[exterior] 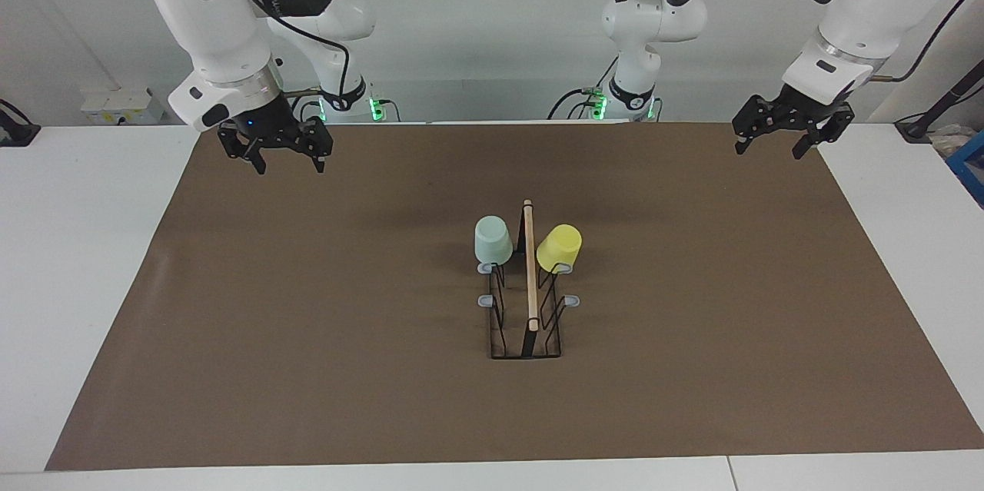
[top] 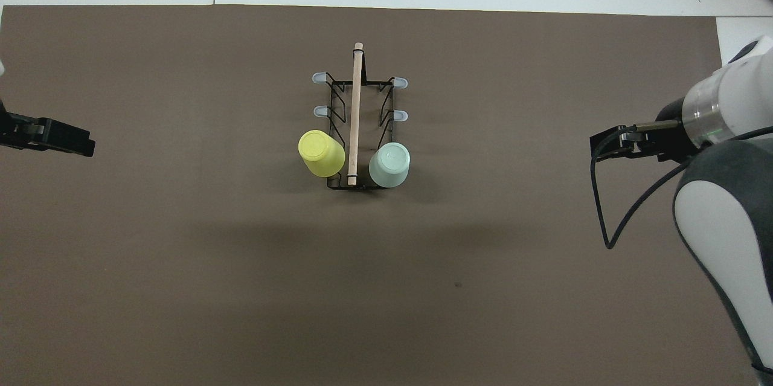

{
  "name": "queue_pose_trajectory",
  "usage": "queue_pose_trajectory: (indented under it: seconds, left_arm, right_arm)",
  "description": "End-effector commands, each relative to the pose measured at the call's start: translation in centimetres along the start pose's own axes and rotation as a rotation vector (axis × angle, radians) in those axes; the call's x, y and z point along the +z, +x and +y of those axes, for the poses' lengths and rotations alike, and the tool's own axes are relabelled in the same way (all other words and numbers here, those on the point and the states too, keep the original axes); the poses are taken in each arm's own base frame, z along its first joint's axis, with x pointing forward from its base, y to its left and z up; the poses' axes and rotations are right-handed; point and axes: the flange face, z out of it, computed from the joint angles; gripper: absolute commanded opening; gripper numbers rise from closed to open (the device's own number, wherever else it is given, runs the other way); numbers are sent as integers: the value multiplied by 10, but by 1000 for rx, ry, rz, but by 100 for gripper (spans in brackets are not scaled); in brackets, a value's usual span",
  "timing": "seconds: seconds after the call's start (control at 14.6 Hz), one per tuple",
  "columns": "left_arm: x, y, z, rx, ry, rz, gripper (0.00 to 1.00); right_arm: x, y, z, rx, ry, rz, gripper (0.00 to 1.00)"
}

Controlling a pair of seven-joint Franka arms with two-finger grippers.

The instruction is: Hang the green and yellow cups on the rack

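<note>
A narrow black wire rack [exterior: 526,314] with a long light wooden bar [exterior: 530,264] along its top is seen standing in the middle of the brown mat [exterior: 307,337] that covers most of the white table [exterior: 84,260]. Two small, smooth, handleless tapered plastic cups are found upturned on the pair of pegs at the rack's end nearer to the robots: the pale mint green cup [exterior: 493,240] is hung on the side toward the right arm's end of the table, and the bright yellow cup [exterior: 559,247] on the side toward the left arm's end, tilted slightly outward. The wooden bar is passed between the two cups, and neither cup is touched by a gripper. Four grey-tipped pegs (two per side) are left bare, the middle ones [exterior: 485,300] lying just beside the cups' rims. The right gripper [exterior: 290,161] is held in the air over the mat's corner at the right arm's end, well apart from the rack, with its fingers spread and nothing between them. The left gripper [exterior: 770,145] is held over the mat's corner at the left arm's end, likewise spread apart and empty.
</note>
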Motion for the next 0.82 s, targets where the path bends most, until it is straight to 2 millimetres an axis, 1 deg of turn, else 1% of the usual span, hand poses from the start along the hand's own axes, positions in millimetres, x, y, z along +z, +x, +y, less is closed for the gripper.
queue_pose_trajectory:
  seconds: [0.0,0.21,0.75]
  left_arm:
    - [-2,-8,4,-4,4,5,100]
    - [-1,-8,4,-4,4,0,100]
    - [-2,-8,3,-4,4,3,100]
  right_arm:
    - [-2,-1,2,16,-25,4,100]
    - [-4,1,4,16,-23,19,100]
    - [-1,3,1,12,-23,14,100]
